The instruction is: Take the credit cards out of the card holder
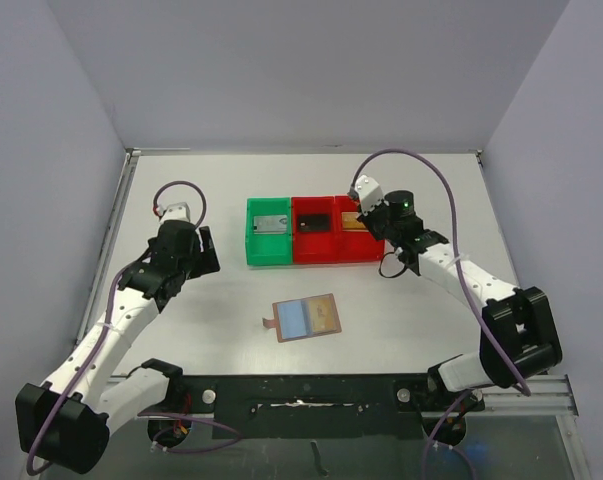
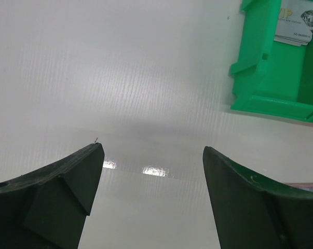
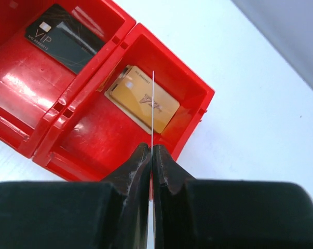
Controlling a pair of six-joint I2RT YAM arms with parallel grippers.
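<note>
The card holder (image 1: 306, 317) lies open and flat on the table, near the front middle, with its light-blue lining up and a small tab at its left. My right gripper (image 1: 361, 214) (image 3: 151, 148) is shut on a thin card (image 3: 152, 109), seen edge-on, and holds it above the right red bin (image 3: 195, 85). A gold card (image 3: 138, 98) lies in that bin. My left gripper (image 1: 207, 250) (image 2: 152, 150) is open and empty over bare table, left of the green bin (image 2: 262, 78).
Three bins stand in a row at mid-table: the green bin (image 1: 268, 252) holds a silver card (image 2: 296, 23), the middle red bin (image 1: 316, 248) holds a black card (image 3: 63, 37), and the right red bin (image 1: 366, 247) is beside it. Walls enclose the table on three sides.
</note>
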